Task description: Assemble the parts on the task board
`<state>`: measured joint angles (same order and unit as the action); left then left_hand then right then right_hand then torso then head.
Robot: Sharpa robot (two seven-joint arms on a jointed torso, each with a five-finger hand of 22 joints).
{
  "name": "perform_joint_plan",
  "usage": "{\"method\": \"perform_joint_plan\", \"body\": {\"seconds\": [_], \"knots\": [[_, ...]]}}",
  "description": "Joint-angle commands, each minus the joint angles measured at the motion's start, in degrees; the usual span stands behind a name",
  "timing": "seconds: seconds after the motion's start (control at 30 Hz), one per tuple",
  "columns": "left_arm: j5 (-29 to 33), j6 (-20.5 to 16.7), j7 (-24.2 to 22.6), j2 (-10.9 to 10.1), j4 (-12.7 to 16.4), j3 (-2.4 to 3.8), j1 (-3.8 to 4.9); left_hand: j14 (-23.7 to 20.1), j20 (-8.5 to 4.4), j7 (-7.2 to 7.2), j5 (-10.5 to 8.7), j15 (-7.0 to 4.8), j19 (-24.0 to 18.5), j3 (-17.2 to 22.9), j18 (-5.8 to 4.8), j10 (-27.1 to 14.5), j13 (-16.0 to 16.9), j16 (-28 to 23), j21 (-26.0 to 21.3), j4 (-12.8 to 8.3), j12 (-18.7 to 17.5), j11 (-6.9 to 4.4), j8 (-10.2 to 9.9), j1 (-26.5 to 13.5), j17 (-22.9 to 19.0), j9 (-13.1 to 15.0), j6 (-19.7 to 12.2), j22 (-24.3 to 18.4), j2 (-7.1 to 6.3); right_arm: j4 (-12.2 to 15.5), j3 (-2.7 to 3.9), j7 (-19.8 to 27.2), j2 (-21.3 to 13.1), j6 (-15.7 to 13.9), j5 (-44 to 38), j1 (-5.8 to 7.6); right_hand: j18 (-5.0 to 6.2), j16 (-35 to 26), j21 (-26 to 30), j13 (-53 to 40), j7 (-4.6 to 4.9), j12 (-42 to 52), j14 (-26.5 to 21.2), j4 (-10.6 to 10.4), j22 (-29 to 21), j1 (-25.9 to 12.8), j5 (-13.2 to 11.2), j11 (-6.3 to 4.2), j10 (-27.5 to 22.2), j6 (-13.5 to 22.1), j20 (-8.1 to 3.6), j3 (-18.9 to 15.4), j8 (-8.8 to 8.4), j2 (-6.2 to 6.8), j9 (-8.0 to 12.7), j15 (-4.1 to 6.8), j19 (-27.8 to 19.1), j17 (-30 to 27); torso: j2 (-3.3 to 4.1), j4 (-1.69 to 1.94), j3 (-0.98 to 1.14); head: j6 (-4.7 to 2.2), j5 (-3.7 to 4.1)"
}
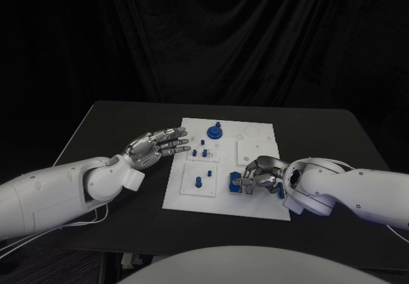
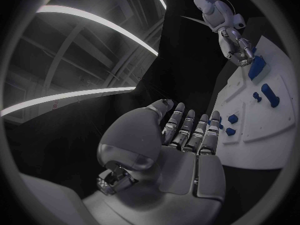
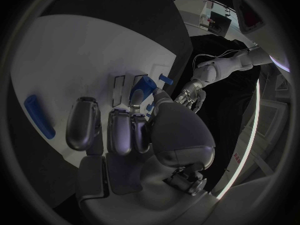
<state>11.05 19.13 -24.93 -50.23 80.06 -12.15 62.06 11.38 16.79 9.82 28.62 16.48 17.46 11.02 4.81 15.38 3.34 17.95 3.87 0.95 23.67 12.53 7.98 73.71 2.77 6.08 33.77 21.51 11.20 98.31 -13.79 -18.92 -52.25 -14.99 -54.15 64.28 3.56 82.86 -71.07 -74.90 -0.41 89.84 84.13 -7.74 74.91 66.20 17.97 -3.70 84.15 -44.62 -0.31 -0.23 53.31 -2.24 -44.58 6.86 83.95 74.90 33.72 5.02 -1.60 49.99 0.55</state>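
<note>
The right robot hand [image 1: 256, 175] curls over the near right corner of the board [image 1: 187, 195] on the table [image 1: 111, 118], pinching a blue part [image 3: 144, 87], probably to seat it. The left robot hand [image 1: 158, 145] hovers empty, fingers apart, at the board's left edge, likely out of the way.

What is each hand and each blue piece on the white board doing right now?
Left hand: open, fingers apart, at the board's left edge, holding nothing.
Right hand: fingers closed around a blue part at the board's near right corner.
Round blue part: lying flat at the board's far side.
Small blue pegs: standing in the board.
Task board: lying flat on the table.
</note>
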Motion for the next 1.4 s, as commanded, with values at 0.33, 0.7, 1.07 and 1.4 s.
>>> {"method": "perform_joint_plan", "body": {"seconds": [0.33,0.7,1.07,1.4], "knots": [[0.0,1.0,-0.2,0.1,0.0,0.06,-0.13,-0.3,-0.11,1.23,0.14,0.06,0.1,0.5,-0.74,-0.1,0.0,-0.1,0.0,0.0,-0.3,-0.12,0.0,-0.7,0.0,-0.1,-0.2,0.0,-0.09,0.0,-0.43,0.8,-0.1,1.3,-0.6,-0.40,0.43,0.4,-0.4,-15.1,-0.02,0.2,3.9,2.4,9.8,4.5,-4.5,-0.44,5.9,1.0,-0.60,2.2,0.00,-1.63,-0.6,0.45,1.3,4.9,0.07,-0.14,0.01,0.01,-0.18],[0.0,1.2,0.0,0.2,0.0,0.06,-0.15,-0.3,-0.11,1.20,0.15,0.07,0.0,0.6,-0.74,0.0,0.0,0.0,-0.1,0.0,-0.2,-0.11,0.0,-0.8,0.0,-0.1,-0.1,0.0,-0.05,0.4,-0.43,1.9,-0.4,1.4,-0.6,-0.40,0.40,0.5,-0.5,-15.1,0.02,0.2,3.9,2.6,9.8,4.8,-4.9,-0.43,5.9,1.2,-0.59,2.4,-0.11,-1.68,-0.6,0.44,1.3,5.0,0.07,-0.12,0.06,0.01,-0.22],[0.0,1.4,0.3,0.1,-0.1,0.06,-0.16,-0.3,-0.11,1.17,0.14,0.07,0.0,0.8,-0.74,0.3,0.1,0.1,-0.1,0.1,0.2,0.08,0.1,-0.9,0.0,0.0,0.2,-0.1,-0.01,0.6,-0.43,3.5,-0.9,0.7,-0.6,-0.40,0.03,1.5,-2.3,-15.1,0.00,0.2,4.2,3.5,10.4,6.1,-5.7,-0.44,5.9,0.9,-0.61,3.4,0.03,-1.89,-0.8,0.47,1.9,6.4,0.05,-0.12,0.03,0.01,-0.28],[0.0,1.6,0.3,0.1,-0.1,0.06,-0.17,-0.3,-0.11,1.17,0.14,0.07,0.0,0.8,-0.74,0.3,0.1,0.1,-0.1,0.1,0.2,0.08,0.1,-0.9,0.0,0.0,0.2,-0.1,-0.01,1.8,-0.44,5.4,-1.6,-1.4,-0.6,-0.57,-0.33,2.6,-4.3,-15.1,-0.02,0.2,4.5,2.0,10.9,3.5,-10.2,-0.44,5.9,0.3,-0.62,1.5,1.55,-0.35,-2.3,0.46,2.4,7.9,0.05,-0.09,0.05,0.01,-0.33]]}}
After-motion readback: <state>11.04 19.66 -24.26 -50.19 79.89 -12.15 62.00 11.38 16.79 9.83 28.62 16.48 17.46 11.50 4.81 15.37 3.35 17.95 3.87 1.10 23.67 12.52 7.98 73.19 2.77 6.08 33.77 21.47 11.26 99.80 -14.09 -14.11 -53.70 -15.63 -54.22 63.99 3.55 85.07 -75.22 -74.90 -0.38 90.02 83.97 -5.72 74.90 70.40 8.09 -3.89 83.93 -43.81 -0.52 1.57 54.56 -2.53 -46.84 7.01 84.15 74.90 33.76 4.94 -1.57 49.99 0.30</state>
